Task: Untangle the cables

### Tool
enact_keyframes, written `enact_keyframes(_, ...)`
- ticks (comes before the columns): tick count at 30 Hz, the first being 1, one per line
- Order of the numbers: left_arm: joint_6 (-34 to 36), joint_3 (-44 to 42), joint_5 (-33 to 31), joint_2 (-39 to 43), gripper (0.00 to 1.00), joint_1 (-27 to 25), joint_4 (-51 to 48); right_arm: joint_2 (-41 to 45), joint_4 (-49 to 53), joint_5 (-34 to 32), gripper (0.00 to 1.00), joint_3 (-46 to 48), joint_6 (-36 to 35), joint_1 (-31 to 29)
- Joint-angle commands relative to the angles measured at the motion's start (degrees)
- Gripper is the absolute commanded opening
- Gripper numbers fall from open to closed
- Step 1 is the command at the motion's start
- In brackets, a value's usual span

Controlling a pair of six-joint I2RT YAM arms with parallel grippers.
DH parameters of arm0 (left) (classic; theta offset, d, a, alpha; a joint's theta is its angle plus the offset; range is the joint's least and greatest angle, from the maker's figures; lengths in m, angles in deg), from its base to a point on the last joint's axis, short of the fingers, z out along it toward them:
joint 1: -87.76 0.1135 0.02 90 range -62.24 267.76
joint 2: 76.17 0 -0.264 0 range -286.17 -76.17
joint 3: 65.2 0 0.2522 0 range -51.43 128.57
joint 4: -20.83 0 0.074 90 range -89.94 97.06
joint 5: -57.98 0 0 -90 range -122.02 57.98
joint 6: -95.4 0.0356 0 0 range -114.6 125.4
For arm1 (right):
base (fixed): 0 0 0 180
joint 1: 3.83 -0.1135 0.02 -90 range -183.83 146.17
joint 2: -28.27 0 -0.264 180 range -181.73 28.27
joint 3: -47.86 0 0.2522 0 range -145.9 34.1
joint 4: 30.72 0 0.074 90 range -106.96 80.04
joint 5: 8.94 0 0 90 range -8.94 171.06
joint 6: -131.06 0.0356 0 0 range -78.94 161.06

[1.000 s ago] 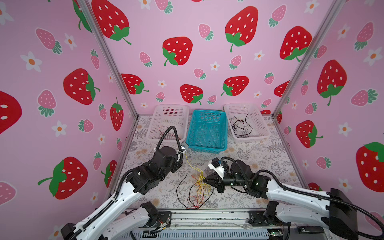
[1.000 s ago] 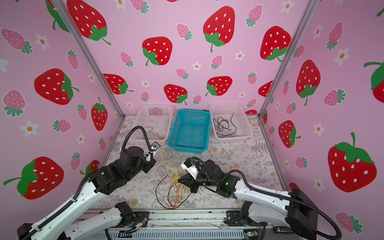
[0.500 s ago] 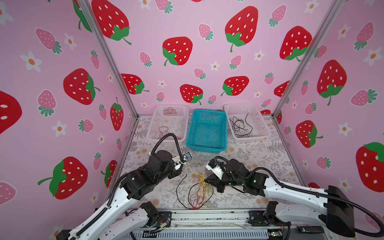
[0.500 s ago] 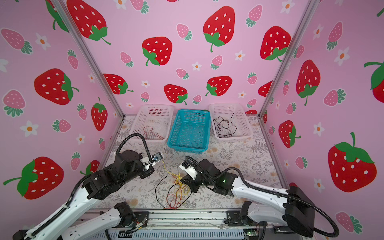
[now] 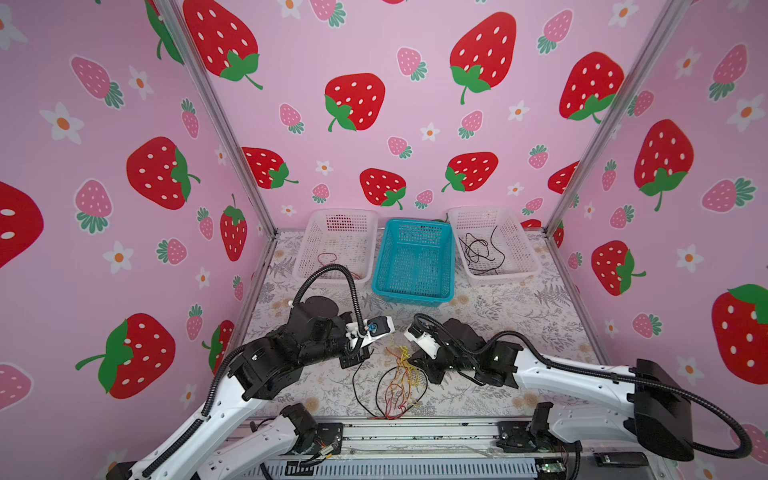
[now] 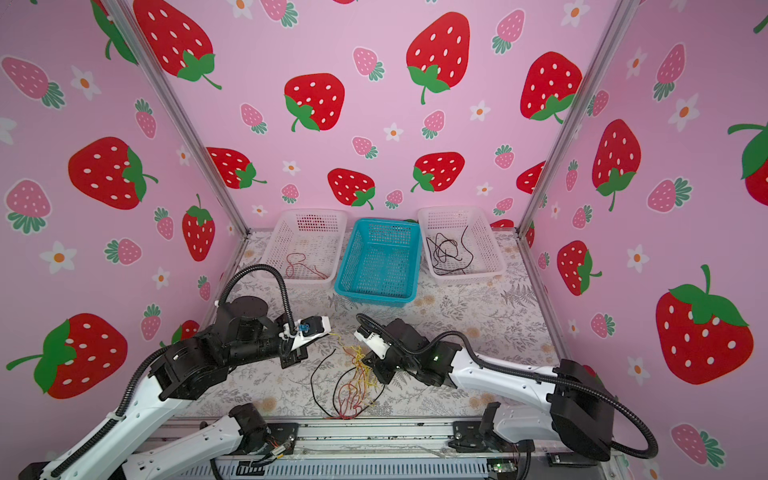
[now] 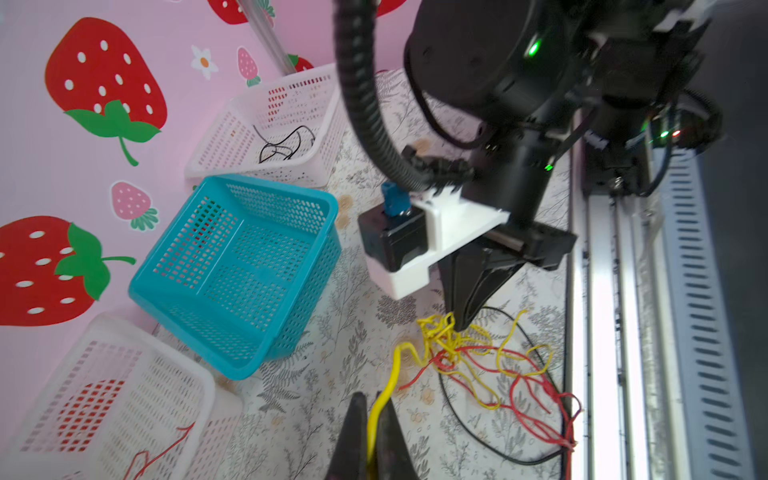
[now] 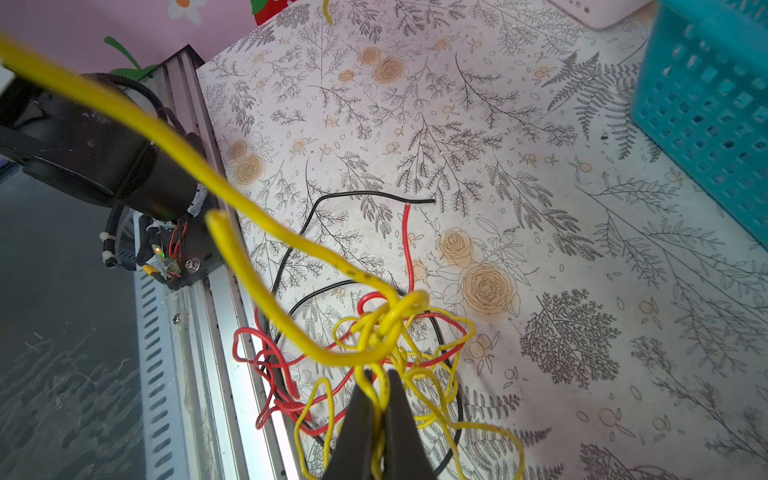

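Top views, lie of the pile: cables (image 5: 398,382) sit on the floral mat (image 5: 519,316) between both claws, just behind the front rail (image 5: 415,430). Long axis runs front to back, with the yellow knot at the far end, red loops fanning toward the rail and a black loop around them.
Left side: left gripper (image 7: 373,415) is pinched tight on one yellow strand (image 7: 392,374), which leads off to the knot.
Right side: right gripper (image 8: 376,399) is clamped on the yellow knot itself, tips pointing down into it.
Since a second ago: the left claw was up high with that strand drawn up from the pile, and now it's still up high but closer to the pile. The right claw holds much the same spot.
Back row, left: left white basket (image 6: 272,249) has a red cable (image 6: 299,262) lying inside.
Back row, middle: blue basket (image 5: 411,294) is set between the white pair.
Back row, right: right white basket (image 5: 525,253) has black cables (image 5: 478,251) coiled inside.
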Motion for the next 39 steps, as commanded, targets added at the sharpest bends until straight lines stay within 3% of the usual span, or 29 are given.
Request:
enact_keyframes(1,-4.8,4.8,10.0,1.1,0.00,-0.1,4.8,-3.0,2.2,-1.0,0.00,-0.3,-1.1,-0.1)
enact_keyframes(11,-20.5,-1.6,14.0,7.3,0.00,1.8,22.2,-9.7,-7.8,1.3,0.00,-0.6,0.4,0.2)
enact_keyframes(14,-23.7,-0.5,12.2,9.6,0.00,5.9,24.0,-12.5,-10.2,1.7,0.00,1.0,1.1,0.5)
enact_keyframes(21,-26.9,8.6,14.6,8.3,0.00,17.6,22.4,-16.9,-19.0,2.6,0.00,7.3,4.8,1.4)
enact_keyframes(32,-25.5,22.0,10.1,1.2,0.00,17.8,19.6,-21.7,-23.9,2.1,0.00,11.2,5.8,3.1)
enact_keyframes(39,-27.5,18.8,10.6,0.2,0.00,16.7,18.2,-15.9,-24.9,1.2,0.00,13.1,4.8,3.4)
